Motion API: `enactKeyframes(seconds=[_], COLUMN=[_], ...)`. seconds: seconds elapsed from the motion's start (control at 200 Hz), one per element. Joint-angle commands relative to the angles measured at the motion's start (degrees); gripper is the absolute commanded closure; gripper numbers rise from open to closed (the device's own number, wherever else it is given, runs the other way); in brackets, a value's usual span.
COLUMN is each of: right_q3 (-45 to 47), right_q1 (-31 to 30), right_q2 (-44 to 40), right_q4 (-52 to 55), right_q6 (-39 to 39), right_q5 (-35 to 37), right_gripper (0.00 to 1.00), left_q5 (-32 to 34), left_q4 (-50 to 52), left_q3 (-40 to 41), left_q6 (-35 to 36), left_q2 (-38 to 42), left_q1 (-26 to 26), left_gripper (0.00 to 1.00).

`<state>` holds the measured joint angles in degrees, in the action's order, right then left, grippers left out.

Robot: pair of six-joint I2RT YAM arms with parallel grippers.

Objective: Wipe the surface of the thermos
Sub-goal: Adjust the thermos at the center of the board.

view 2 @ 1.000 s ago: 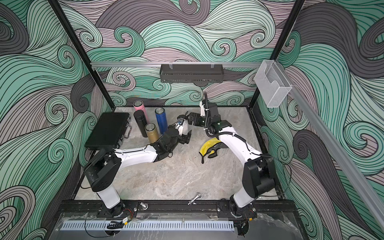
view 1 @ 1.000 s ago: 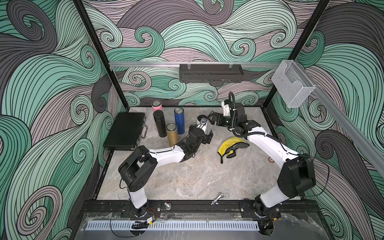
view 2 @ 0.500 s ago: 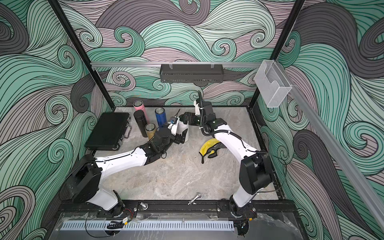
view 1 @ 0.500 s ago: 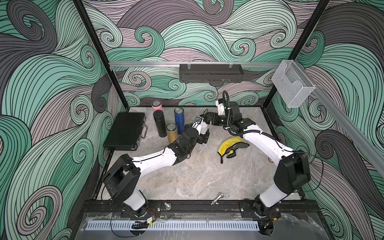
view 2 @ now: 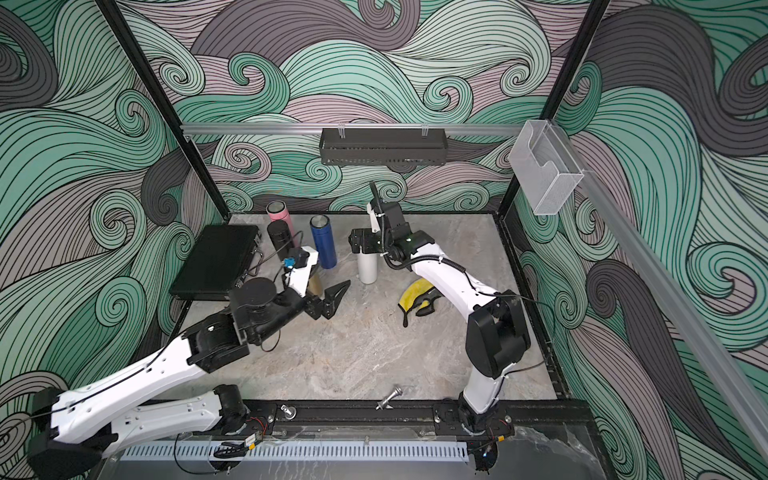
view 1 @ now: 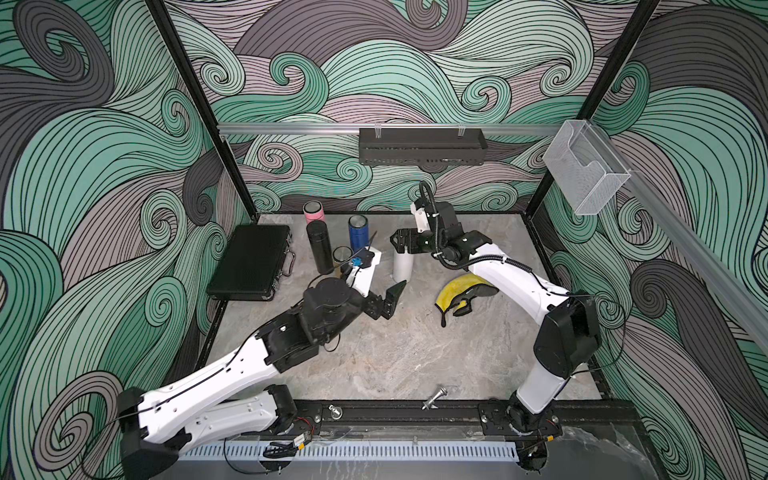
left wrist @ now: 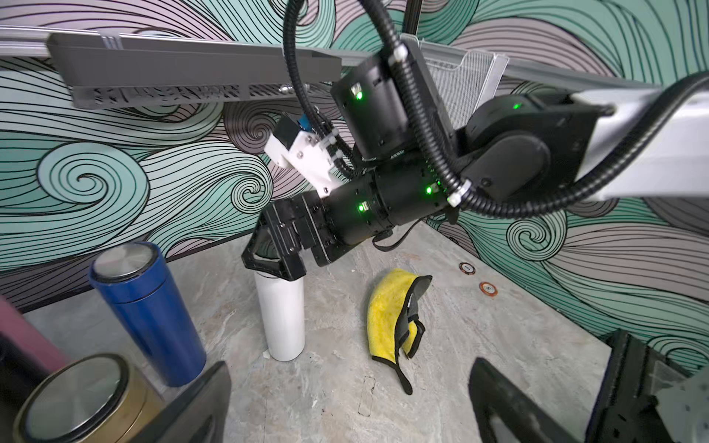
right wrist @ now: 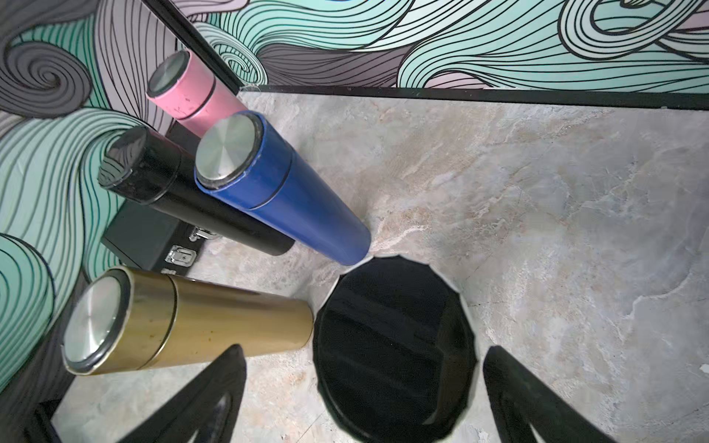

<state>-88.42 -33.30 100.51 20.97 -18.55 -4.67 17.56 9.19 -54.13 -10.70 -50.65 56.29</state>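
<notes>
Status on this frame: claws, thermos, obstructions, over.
Left claw open, empty. Right claw open, straddling top of upright white thermos, no grip. Yellow cloth lying loose, untouched. Blue thermos close by, apart.

1. Shows white link shells and black joint housings on left arm [view 1: 216,374] and right arm [view 1: 511,278].
2. Carries a black corrugated cable [left wrist: 416,115] at the right wrist, tied with white clips, beside small green lights [left wrist: 361,207].
3. Bears a white camera mount [view 1: 365,270] with blue connector at the left wrist.
4. Ends in black pointed fingers on left gripper [left wrist: 349,368] and right gripper [right wrist: 366,349].
</notes>
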Motion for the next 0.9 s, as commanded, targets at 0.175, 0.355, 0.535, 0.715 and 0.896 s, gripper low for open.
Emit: enactKeyframes(seconds=[0.175, 0.355, 0.535, 0.715, 0.896], right_q3=[-4.0, -5.5, -6.3, -6.2, -5.8], right_q1=[-2.2, -2.2, -2.1, -2.2, -2.2], right_q2=[3.3, 5.8, 7.1, 7.0, 6.2], right_q4=[6.3, 6.8, 5.8, 5.4, 5.5], right_q6=[4.9, 5.2, 5.3, 5.8, 6.5], right_q5=[9.6, 11.3, 11.7, 12.1, 13.6], right_gripper=[0.06, 0.08, 0.15, 0.33, 0.51], left_q5=[2.6, 5.0, 5.6, 6.1, 7.7], left_q4=[9.3, 9.3, 8.1, 8.1, 7.7], left_q3=[-0.8, -0.6, 0.5, 0.9, 1.5], left_q6=[-4.2, -4.8, -5.4, -5.6, -5.4], left_q2=[5.8, 5.7, 5.8, 5.5, 6.2], left_q1=[-0.1, -0.1, -0.1, -0.1, -0.1], left_gripper=[0.06, 0.06, 0.06, 0.06, 0.06])
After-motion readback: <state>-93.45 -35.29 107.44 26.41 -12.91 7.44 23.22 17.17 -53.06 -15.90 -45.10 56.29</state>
